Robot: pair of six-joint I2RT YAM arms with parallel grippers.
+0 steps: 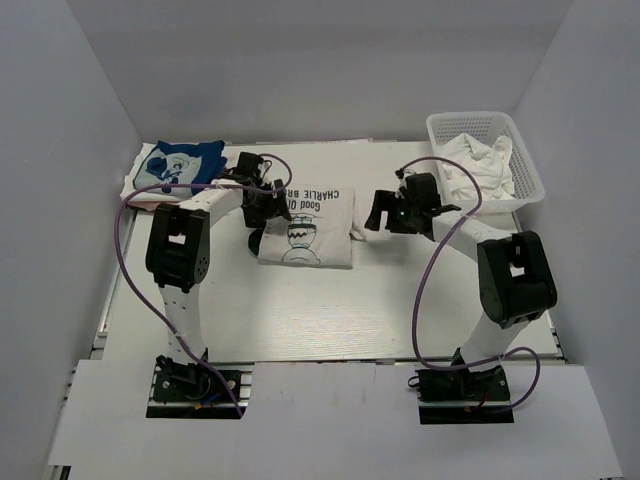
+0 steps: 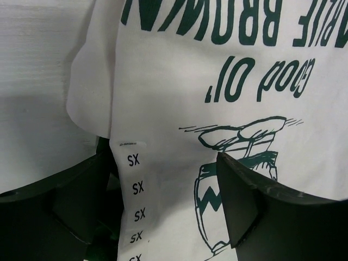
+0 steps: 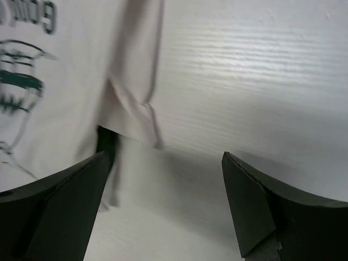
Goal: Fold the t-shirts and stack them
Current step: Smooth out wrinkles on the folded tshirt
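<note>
White shirt (image 1: 305, 228), soft, light, floppy: left gripper (image 2: 163, 182) and right gripper (image 3: 166, 163) both gape empty; pinch the folded side edges, I'd say.

Beneath the left gripper (image 2: 163, 163), the t-shirt (image 2: 217, 81) is soft matt cloth; the fingers (image 2: 255, 206) are matt black plastic; the counter (image 3: 261, 81) is finely ridged white.

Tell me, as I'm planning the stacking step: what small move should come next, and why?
Probably lower the open left end effector onto the left edge of the Charlie Brown shirt to grip it: the shirt lies folded, and the folded blue-print shirt sits far left, ready for stacking.
</note>
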